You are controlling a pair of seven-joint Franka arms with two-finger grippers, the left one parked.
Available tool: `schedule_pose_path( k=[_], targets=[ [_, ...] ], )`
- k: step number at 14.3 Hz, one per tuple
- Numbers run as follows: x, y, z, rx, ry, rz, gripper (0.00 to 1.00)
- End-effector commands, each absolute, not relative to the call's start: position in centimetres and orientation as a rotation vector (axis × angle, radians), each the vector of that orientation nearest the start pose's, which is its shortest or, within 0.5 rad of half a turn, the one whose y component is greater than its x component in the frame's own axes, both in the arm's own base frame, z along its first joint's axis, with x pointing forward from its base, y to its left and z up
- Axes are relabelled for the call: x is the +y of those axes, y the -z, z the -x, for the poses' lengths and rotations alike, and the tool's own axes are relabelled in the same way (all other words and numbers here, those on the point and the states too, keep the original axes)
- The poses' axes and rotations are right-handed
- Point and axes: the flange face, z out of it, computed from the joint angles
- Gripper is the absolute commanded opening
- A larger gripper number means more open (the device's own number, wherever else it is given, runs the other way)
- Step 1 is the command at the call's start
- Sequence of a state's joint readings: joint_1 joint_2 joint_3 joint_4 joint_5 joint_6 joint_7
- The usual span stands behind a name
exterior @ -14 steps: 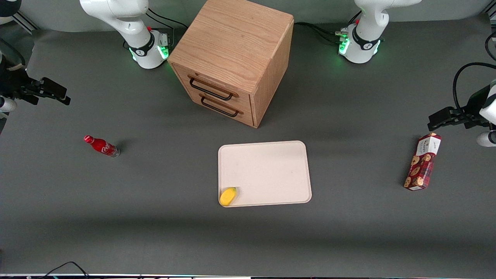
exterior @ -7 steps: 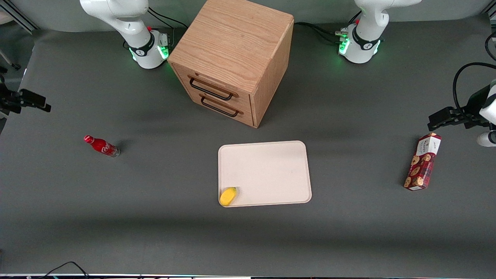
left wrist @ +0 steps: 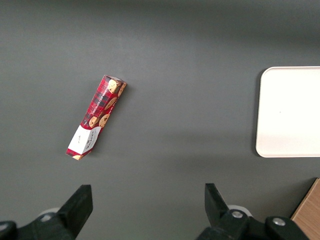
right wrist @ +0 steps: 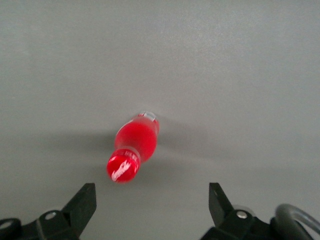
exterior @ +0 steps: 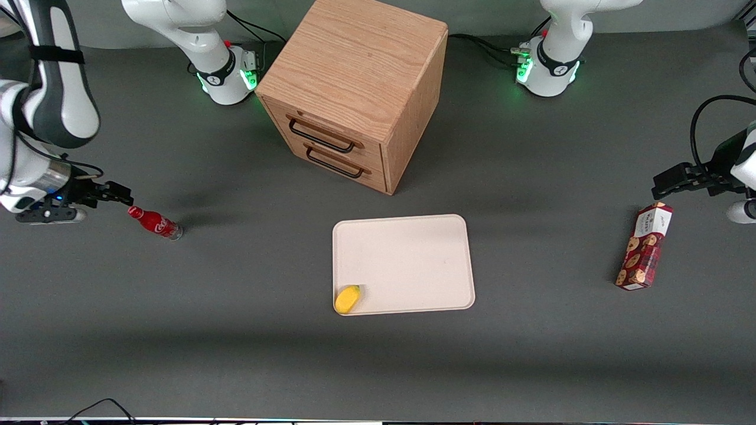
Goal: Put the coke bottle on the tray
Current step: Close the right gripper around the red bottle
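Dark grey matting [exterior: 177, 330] covers the whole tabletop. Right arm, white with a grey elbow, reaches down at the working arm's end of the table, its black two-finger gripper [exterior: 115, 193] held well above the cap of the small red contour coke bottle [exterior: 155, 222]. The wrist view shows both fingers [right wrist: 80, 205] spread wide, with the bottle [right wrist: 132, 146] standing on the mat below the gap, untouched. Flat cream-white rectangular tray [exterior: 407, 260] lies mid-table, well apart from the bottle, with bare mat between them; a small yellow oval object [exterior: 347, 298] sits in its corner nearest the front camera. An oak two-drawer cabinet [exterior: 354, 88] stands farther from the camera than the tray. A red cookie box [exterior: 645, 246] lies toward the parked arm's end.
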State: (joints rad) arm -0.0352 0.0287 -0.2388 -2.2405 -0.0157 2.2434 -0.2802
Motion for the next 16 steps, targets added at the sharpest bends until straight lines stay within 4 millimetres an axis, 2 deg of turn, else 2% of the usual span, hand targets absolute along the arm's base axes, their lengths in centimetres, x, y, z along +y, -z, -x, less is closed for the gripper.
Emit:
schedule_pose_path(
  k=[1,7,10,13,14,16],
  targets=[
    [-14.0,-33.7,-50.7,-0.035,-0.009,3.167,1.0],
    [-13.0,-32.8,-51.1,0.044,-0.002,3.168,0.99],
    [-12.3,-32.6,-51.4,0.028,-0.001,3.167,0.67],
    [-12.0,-32.5,-51.6,0.031,-0.003,3.168,0.15],
    [-11.9,-32.5,-51.6,0.028,-0.003,3.167,0.06],
    [-10.9,-32.9,-52.1,0.011,0.009,3.168,0.03]
  ],
)
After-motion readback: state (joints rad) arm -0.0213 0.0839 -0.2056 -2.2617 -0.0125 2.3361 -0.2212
